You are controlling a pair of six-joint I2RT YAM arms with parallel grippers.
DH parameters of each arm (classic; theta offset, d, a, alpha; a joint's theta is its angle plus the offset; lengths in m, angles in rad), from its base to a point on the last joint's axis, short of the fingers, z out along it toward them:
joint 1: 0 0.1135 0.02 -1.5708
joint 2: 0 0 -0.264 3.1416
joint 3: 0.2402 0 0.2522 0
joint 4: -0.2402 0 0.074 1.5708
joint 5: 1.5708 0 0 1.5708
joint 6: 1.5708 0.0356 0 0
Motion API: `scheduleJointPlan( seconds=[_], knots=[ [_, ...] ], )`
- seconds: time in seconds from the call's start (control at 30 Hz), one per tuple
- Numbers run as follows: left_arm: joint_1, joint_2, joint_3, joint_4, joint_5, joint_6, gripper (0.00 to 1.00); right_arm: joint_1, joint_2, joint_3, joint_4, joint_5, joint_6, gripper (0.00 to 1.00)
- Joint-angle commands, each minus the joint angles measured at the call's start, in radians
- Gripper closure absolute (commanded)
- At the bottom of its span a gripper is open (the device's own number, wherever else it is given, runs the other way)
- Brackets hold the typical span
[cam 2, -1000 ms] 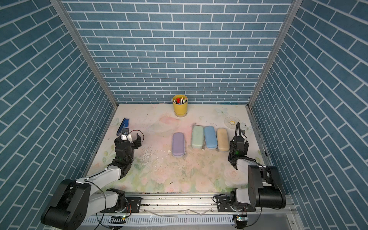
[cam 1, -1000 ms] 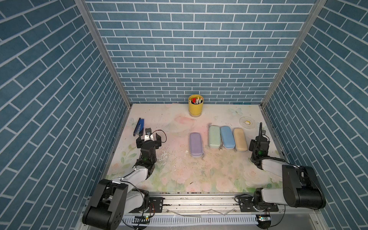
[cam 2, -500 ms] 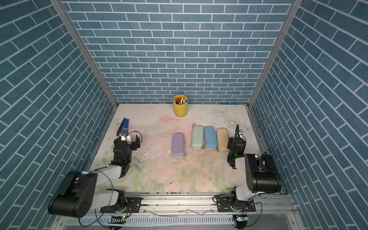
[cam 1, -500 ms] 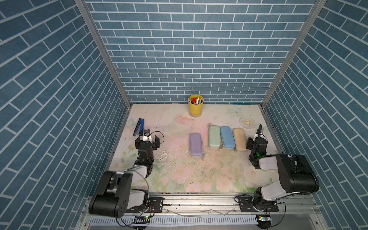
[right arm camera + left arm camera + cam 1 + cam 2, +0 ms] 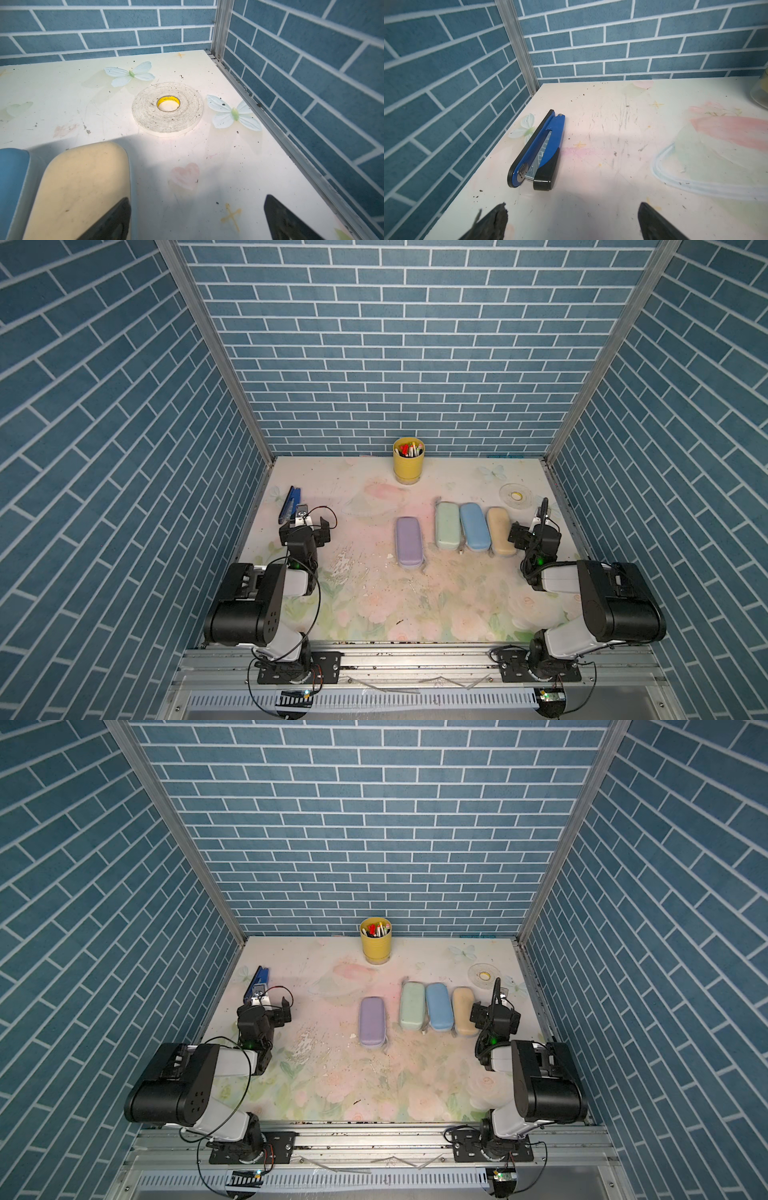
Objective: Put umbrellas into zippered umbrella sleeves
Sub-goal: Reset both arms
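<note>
Sleeves [image 5: 439, 1006]: lilac sleeve [image 5: 409, 540], mint sleeve [image 5: 447, 525], blue sleeve [image 5: 473, 526], tan sleeve [image 5: 500, 530] lying closed side by side on surface [image 5: 374, 601] | left tool [image 5: 571, 207]: hovering spread apart near stapler [image 5: 537, 151] | right tool [image 5: 197, 198]: hovering spread apart beside tan sleeve

In both top views, four closed sleeves are lying flat right of centre: the lilac sleeve [image 5: 409, 541] alone, with the mint sleeve [image 5: 447, 526], blue sleeve [image 5: 474, 526] and tan sleeve [image 5: 500, 531] side by side.
</note>
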Motion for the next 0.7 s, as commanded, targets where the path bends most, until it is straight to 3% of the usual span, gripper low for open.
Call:
scheduleJointPlan(
  seconds=[0.0,0.67],
  knots=[
    [0.003,-0.01,0.001,-0.033,0.002,-0.021,0.01,-0.005,0.002,0.017,0.01,-0.004,-0.015,0.01],
    [0.002,-0.003,0.02,-0.058,0.026,-0.009,0.01,-0.005,0.003,0.018,0.01,-0.003,-0.015,0.01]
  ],
)
